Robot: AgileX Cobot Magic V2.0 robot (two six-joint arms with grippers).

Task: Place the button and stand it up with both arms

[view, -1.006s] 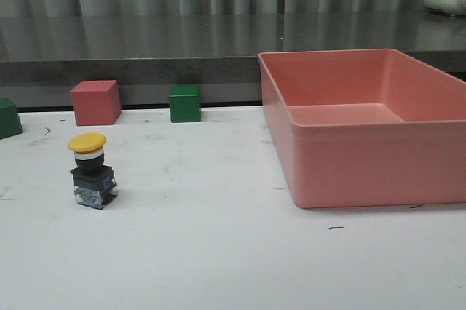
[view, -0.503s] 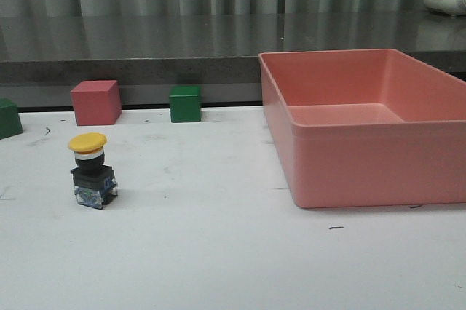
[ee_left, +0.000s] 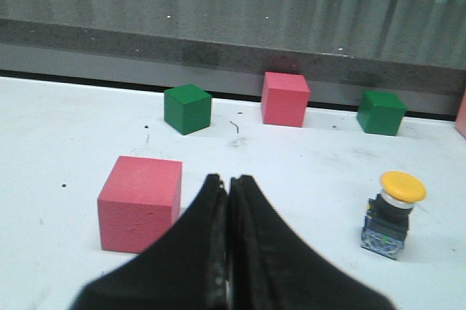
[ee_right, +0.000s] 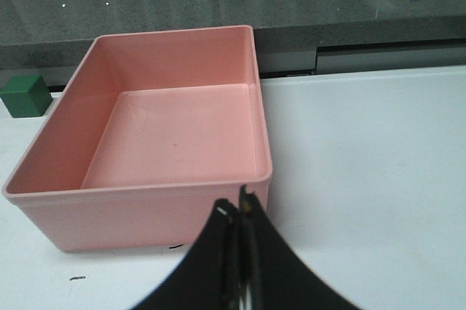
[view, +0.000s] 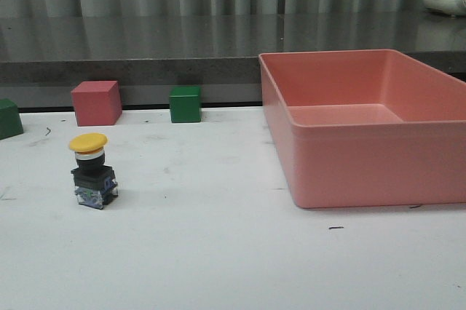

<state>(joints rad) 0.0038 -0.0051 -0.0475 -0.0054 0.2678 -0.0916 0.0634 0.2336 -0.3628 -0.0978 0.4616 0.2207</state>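
The button (view: 92, 172) stands upright on the white table at the left, yellow cap up, clear bluish base down. It also shows in the left wrist view (ee_left: 393, 212), off to the side of my left gripper (ee_left: 228, 181) and apart from it. That gripper is shut and holds nothing. My right gripper (ee_right: 235, 207) is shut and empty, high over the table and well back from the pink bin (ee_right: 145, 215). Neither arm shows in the front view.
A large pink bin (view: 378, 157) fills the right side. A pink cube (view: 95, 102) and green cubes (view: 185, 104) (view: 9, 118) stand along the back edge. Another pink cube (ee_left: 140, 203) sits close beside my left gripper. A dark counter runs behind the table.
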